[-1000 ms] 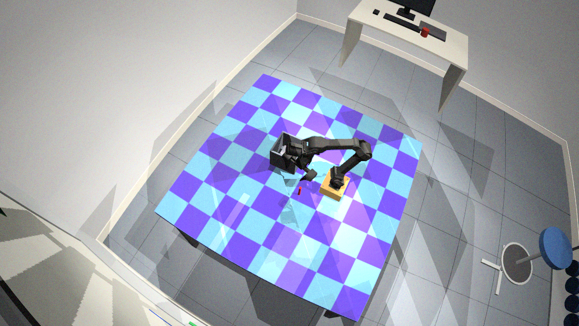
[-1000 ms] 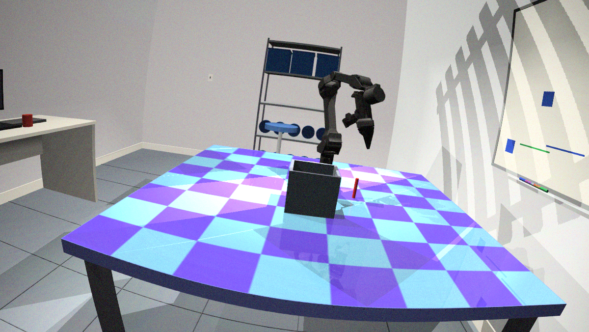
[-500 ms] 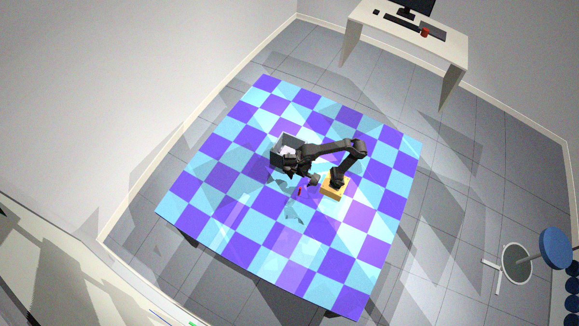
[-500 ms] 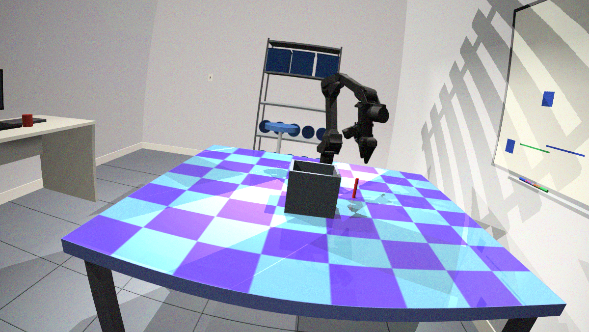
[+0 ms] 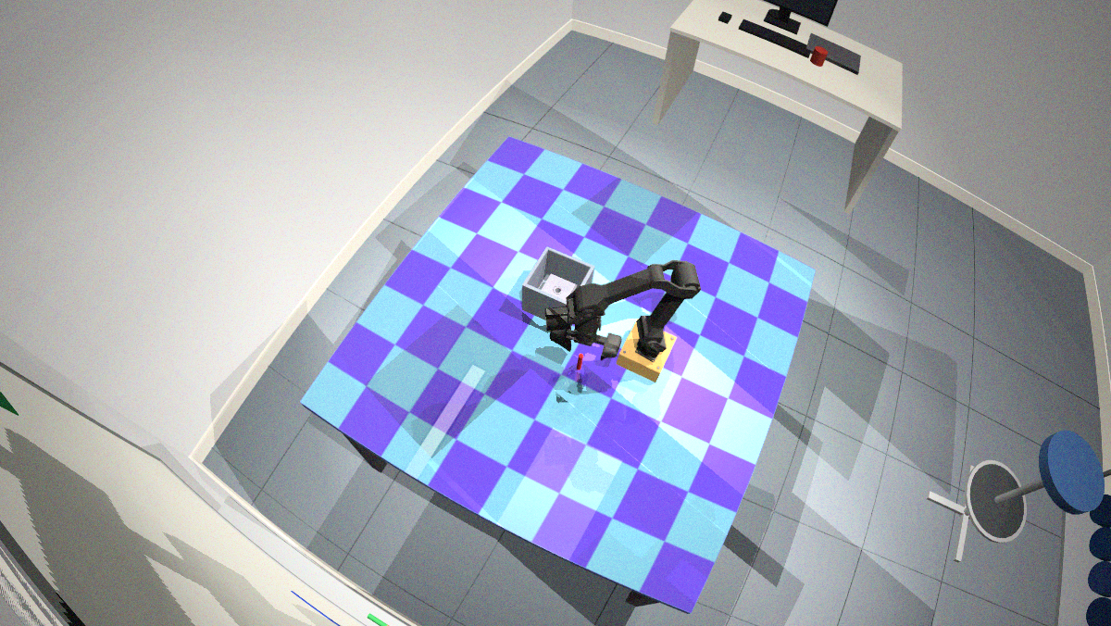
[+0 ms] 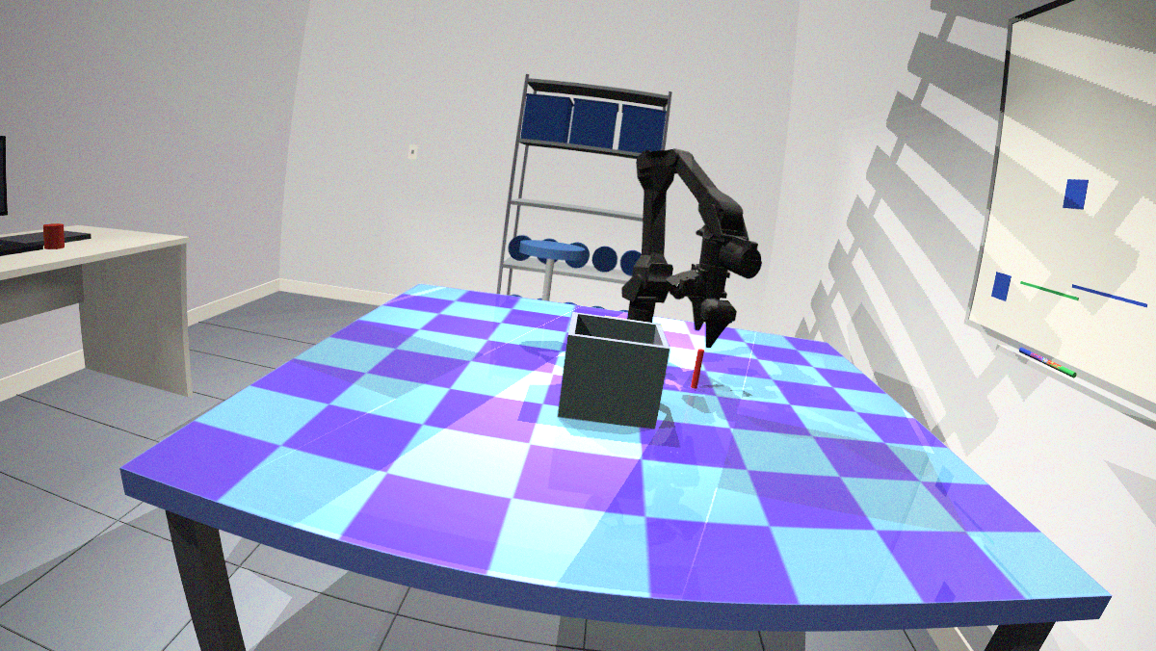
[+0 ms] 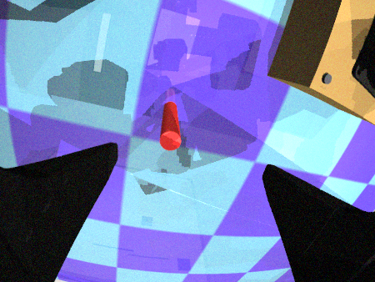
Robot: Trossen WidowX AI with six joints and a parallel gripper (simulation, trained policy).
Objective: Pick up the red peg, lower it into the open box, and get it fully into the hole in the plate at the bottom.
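Red peg: upright on the table, apart from the box.
Pincer: spread wide, pinching nothing, near the peg.
Grey box: open-topped.

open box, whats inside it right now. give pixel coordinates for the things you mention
Inside the open-topped grey box [image 5: 536, 299] [image 6: 615, 379], the top view shows a pale plate [image 5: 553, 285] with a small round hole. The arm hides the box's near right corner, and the exterior view shows only inner wall.

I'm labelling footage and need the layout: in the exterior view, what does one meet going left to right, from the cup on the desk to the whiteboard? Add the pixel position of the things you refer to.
Red cup [image 6: 53, 236] → blue stool seat [image 6: 552, 250] → open box [image 5: 533, 298] [image 6: 613, 383] → red peg [image 5: 579, 362] [image 6: 696, 369] [image 7: 170, 125] → whiteboard [image 6: 1043, 242]
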